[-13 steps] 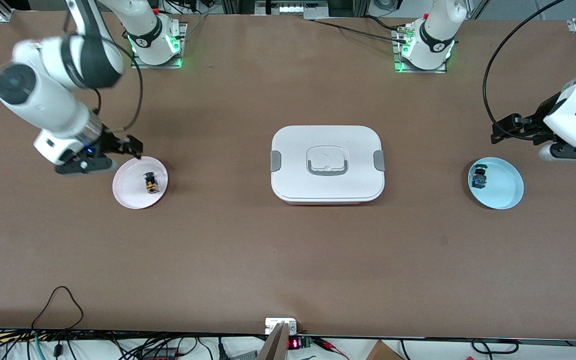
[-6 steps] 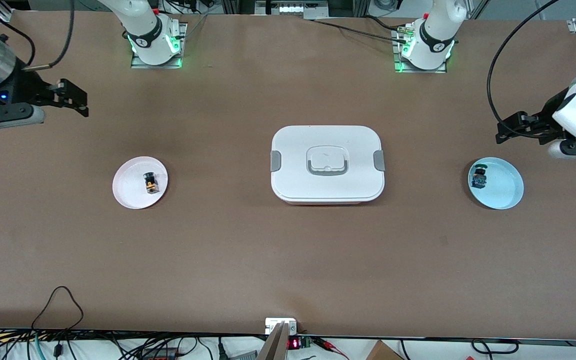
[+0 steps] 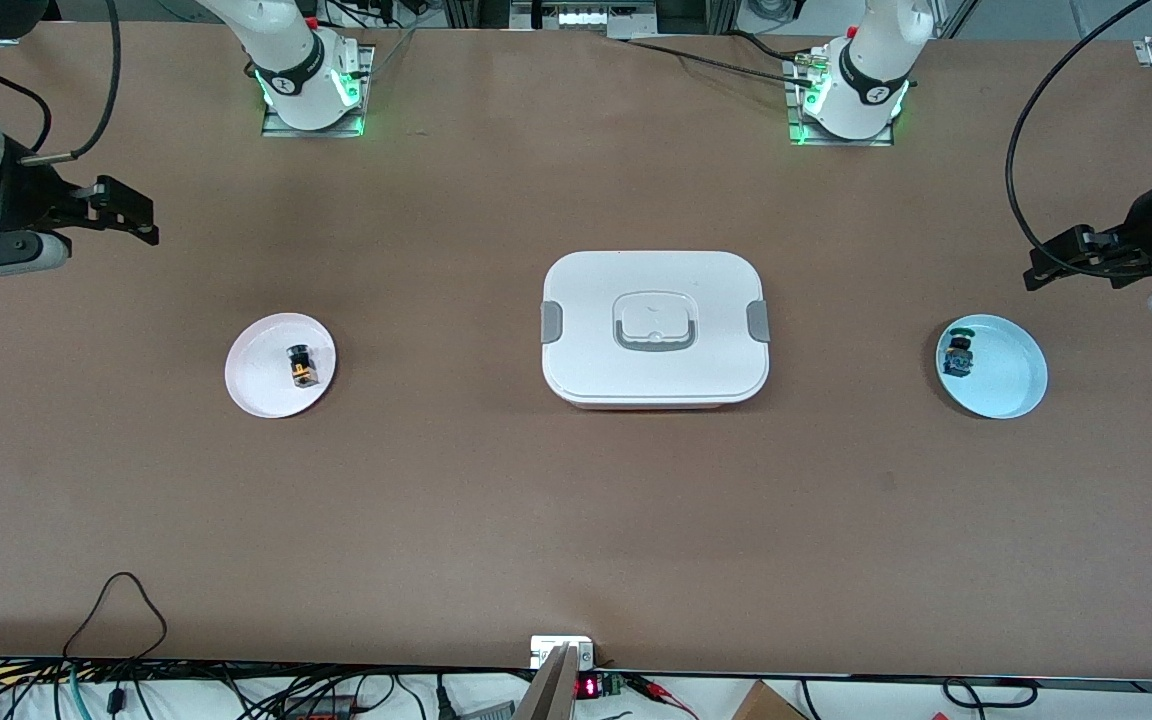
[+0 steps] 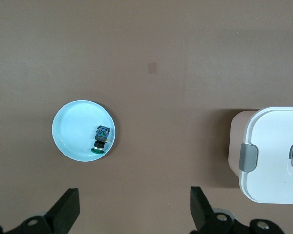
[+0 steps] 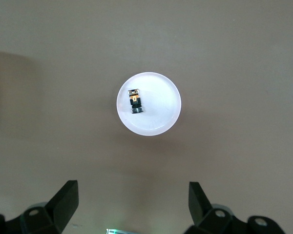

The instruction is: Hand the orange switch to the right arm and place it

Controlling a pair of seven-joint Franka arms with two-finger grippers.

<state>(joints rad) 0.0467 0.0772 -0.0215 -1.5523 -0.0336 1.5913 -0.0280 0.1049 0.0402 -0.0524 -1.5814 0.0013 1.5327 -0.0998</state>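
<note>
Orange switch [image 3: 302, 366] lying in pink dish [image 3: 254, 385], right hand [image 3: 141, 218] spread wide and empty above bare counter [image 3: 576, 520], left hand [image 3: 1044, 268] likewise spread near blue dish [image 3: 1016, 385].

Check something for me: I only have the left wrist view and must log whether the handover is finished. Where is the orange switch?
Observer: The orange switch lies on a pale pink plate toward the right arm's end of the table.
Operator: Is the right gripper holding it?
Observer: No. The right gripper is open and empty, over bare table at the right arm's end, not over that plate.
Operator: And where does my own gripper sit, seen from outside?
Observer: The left gripper hangs over bare table beside the light blue plate, not over it.
</note>
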